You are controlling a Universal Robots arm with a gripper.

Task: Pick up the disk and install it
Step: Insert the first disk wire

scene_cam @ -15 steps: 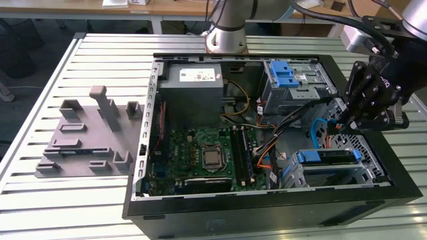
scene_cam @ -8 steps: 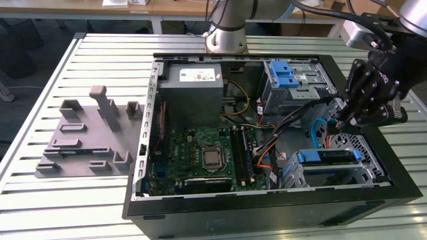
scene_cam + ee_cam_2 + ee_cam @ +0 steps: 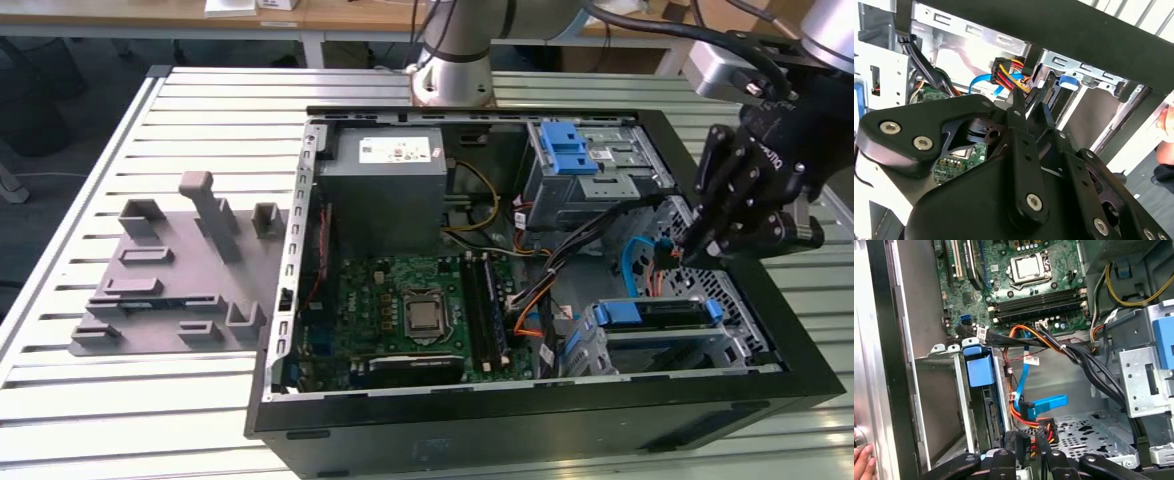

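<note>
Disk: the disk [image 3: 654, 313] is seen standing on edge in the drive cage [image 3: 747, 345], just below the fingers [image 3: 689, 246], its blue rails on both sides; it looks seated already.
Fingers: drawn close together, nothing gripped; they hover apart from the disk, over the cable bundle [image 3: 1026, 417].
Handling: judged stiff, dense and fairly heavy for its size, with smooth metal faces and sensitive to knocks. The long edges at the blue rails are judged the safest hold.
Around the fingers: a blue latch [image 3: 978, 371] is seen beside them, and the motherboard [image 3: 1024, 285] well beyond.
Surface: the open computer case [image 3: 534, 425] is carried on a slatted metal counter [image 3: 200, 130].
Room: a tight cage and loose cables close by; a person's hand [image 3: 863, 462] rests at the case edge.
</note>
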